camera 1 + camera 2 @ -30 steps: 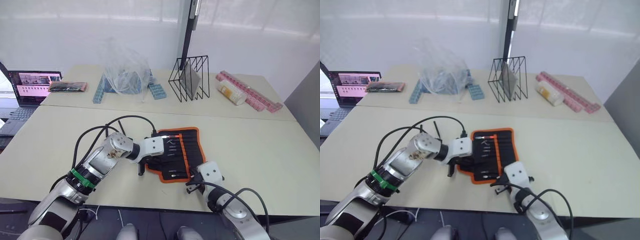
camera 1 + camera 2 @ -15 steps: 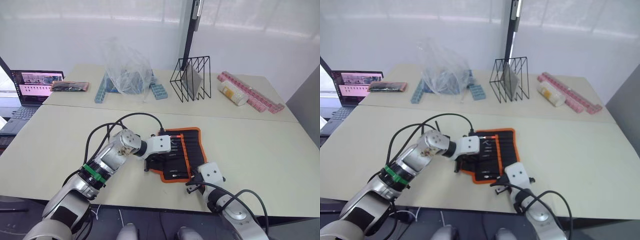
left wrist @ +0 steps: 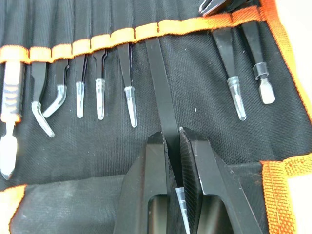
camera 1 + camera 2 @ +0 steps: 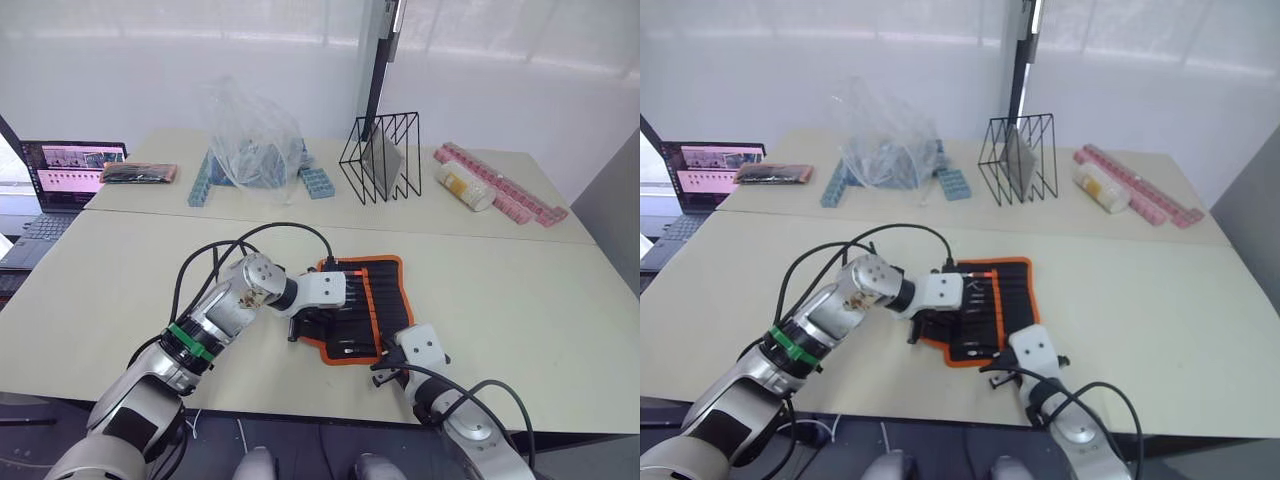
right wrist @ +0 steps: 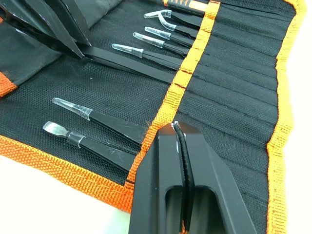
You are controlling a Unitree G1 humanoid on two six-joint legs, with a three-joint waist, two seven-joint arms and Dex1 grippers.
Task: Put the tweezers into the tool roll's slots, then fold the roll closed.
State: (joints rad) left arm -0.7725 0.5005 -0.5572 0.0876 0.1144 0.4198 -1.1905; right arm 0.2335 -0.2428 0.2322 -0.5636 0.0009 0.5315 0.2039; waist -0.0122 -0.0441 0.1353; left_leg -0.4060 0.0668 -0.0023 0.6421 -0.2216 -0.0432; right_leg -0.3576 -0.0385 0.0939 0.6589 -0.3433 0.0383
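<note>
You see the tool roll (image 4: 362, 310) lying open on the near part of the desk (image 4: 520, 300), its slots (image 3: 122, 35) bordered by an orange strip. The left pincer (image 3: 171, 141) is clamped on one of the tweezers (image 3: 158, 87), whose far end enters a slot; other capped tweezers sit in slots on both sides of it. The right pincer (image 5: 179, 146) rests on the roll's near orange strip with its fingers pressed together, holding nothing. Well behind the roll stand a black wire rack (image 4: 380, 158), a clear plastic bag (image 4: 250, 135), pink pill boxes (image 4: 500, 185) and, at far left, a laptop (image 4: 60, 175). Cables (image 4: 260, 240) loop over the left arm.
</note>
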